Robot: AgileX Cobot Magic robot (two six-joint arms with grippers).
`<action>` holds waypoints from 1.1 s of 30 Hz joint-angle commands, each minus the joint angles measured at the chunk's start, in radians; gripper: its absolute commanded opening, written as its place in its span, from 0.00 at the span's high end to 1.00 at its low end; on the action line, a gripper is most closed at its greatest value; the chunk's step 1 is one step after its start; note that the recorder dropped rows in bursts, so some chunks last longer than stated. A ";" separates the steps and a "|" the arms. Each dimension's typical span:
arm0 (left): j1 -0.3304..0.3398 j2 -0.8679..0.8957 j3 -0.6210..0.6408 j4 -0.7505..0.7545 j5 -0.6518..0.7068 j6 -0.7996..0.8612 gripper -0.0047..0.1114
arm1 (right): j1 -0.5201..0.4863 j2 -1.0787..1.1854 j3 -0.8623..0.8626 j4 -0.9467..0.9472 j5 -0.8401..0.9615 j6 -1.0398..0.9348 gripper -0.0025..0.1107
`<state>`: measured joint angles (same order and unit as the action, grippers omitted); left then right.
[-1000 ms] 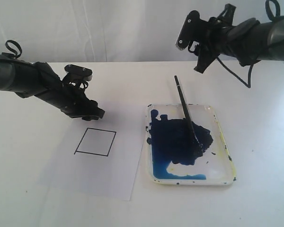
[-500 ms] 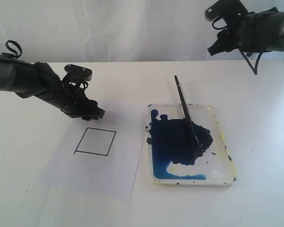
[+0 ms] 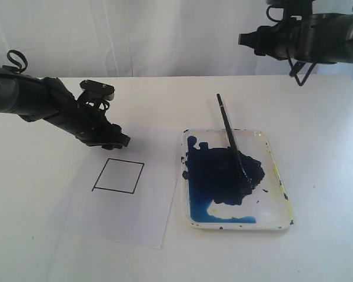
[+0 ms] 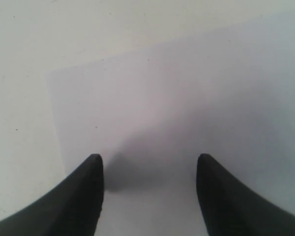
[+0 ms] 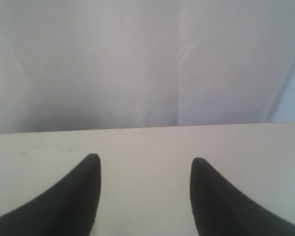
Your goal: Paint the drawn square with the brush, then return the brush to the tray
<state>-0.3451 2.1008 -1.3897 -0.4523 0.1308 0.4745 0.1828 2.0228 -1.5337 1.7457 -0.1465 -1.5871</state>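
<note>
Only the exterior view shows the brush (image 3: 232,144) lying in the tray (image 3: 269,154), tip in blue paint, square (image 3: 118,175) blank. Wrist views: left gripper (image 4: 149,158) spread, empty, over paper (image 4: 187,98); right gripper (image 5: 145,160) spread, empty, facing backdrop (image 5: 137,59).

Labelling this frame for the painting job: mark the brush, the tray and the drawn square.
the brush (image 3: 227,126), exterior view, middle of its shaft.
the tray (image 3: 269,200), exterior view, bare white floor near its right rim.
the drawn square (image 3: 119,176), exterior view, blank centre inside the outline.
</note>
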 commanded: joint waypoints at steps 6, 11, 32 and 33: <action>0.006 0.003 0.003 -0.003 0.011 -0.005 0.44 | -0.009 -0.007 -0.001 -0.001 0.452 0.350 0.52; 0.006 0.003 0.003 -0.003 0.011 -0.005 0.44 | -0.034 -0.007 -0.059 -0.293 0.869 0.700 0.52; 0.006 0.003 0.003 -0.003 -0.024 -0.005 0.44 | -0.032 0.202 -0.482 -1.633 1.356 0.325 0.62; 0.006 0.003 0.003 -0.003 -0.022 -0.005 0.44 | -0.030 0.207 -0.482 -1.623 1.346 0.254 0.65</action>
<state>-0.3451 2.1008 -1.3897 -0.4523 0.0965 0.4745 0.1521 2.2170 -2.0022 0.1150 1.2066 -1.1472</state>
